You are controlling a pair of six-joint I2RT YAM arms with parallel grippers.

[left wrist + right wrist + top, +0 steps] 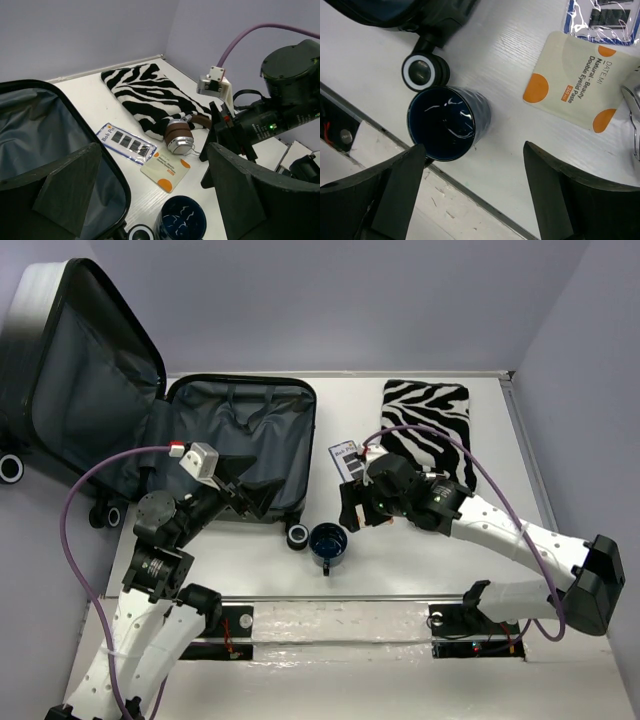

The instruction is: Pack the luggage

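White table (420, 560): left tool (150, 187) spread wide, empty, over the luggage (45, 135) edge; right tool (472, 192) spread, empty, above the mug (447, 122).

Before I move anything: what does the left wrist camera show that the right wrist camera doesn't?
Left wrist only: the zebra-striped cloth, the brown-padded headphones lying against it (right wrist catches at most a silver sliver), and the right arm. Right wrist only: the table's edge right beside the blue mug, and the cream packet print, readable as Double Eyelid Paste. Both: the mug, the luggage's wheel beside it, the cream packet and the clear packet.
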